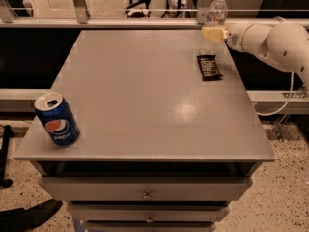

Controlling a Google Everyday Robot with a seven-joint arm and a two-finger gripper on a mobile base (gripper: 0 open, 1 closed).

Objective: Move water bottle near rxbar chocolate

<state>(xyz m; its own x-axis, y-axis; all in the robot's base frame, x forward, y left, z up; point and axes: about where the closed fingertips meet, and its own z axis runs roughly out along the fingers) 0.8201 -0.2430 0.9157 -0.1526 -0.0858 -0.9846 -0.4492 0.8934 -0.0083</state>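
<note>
The water bottle (214, 21) is clear with a white cap and stands upright at the far right of the grey table (145, 95). My gripper (213, 34) reaches in from the right and is shut on the bottle's lower half. The rxbar chocolate (209, 66) lies flat in its black wrapper just in front of the bottle.
A blue Pepsi can (56, 118) stands at the table's front left corner. My white arm (270, 40) stretches along the table's right side. A railing (96, 8) runs behind the table. Drawers (145, 195) sit below the front edge.
</note>
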